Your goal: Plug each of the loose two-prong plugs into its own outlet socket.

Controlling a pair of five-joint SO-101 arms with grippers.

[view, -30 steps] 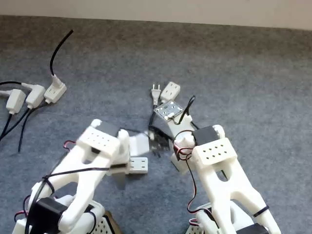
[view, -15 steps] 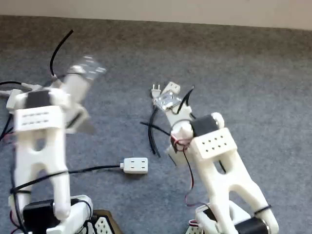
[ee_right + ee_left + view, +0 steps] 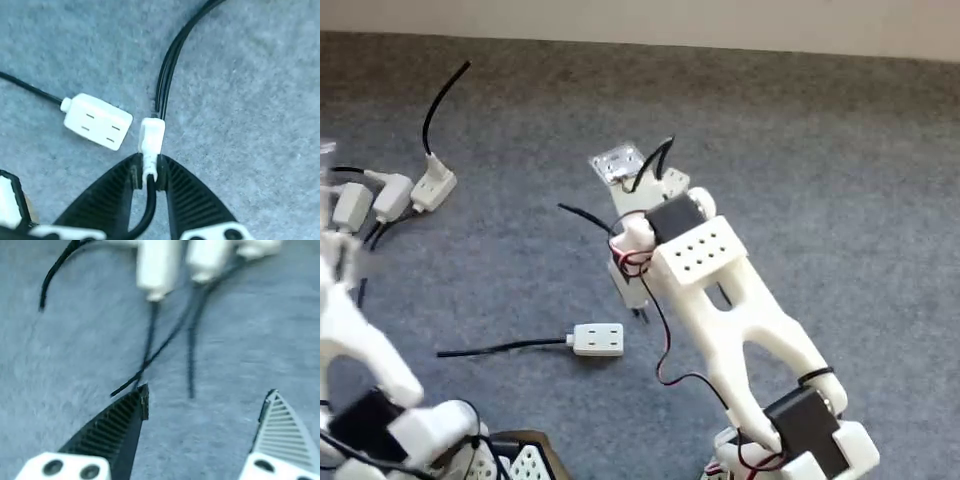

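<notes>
R wrist view: right jaws pinched narrow on a white two-prong plug (image 3: 151,137), gripping its rear end, w/ its black cord (image 3: 149,202) running back btwn them. The plug's front end sticks out past the tips. Just beside it, not touching, lies a loose white outlet socket (image 3: 96,121), two pairs of slots facing up, its thin black lead (image 3: 27,87) trailing off from one end. A pair of black cables (image 3: 172,60) runs side by side across the grey desk (image 3: 260,125) up to the plug's front end. L wrist view: left jaws spread wide, one black & one white, nothing btwn them but grey desk. Ahead of them, well apart, sits a row of white blocks (image 3: 157,265), blurred, w/ thin black wires (image 3: 192,340) coming off them & crossing on the desk; can't tell plug from socket here. High view: right arm (image 3: 720,290) spans from the near edge to desk centre, the plug in its jaws. The outlet socket lies just near-left of the plug, apart from it, its lead stretching left. Left arm (image 3: 355,335) stands at the left edge, blurred. Three white blocks w/ cords lie in a row at far left, close to that arm's top end, & a curved black cord (image 3: 445,100) rises from the rightmost one.
</notes>
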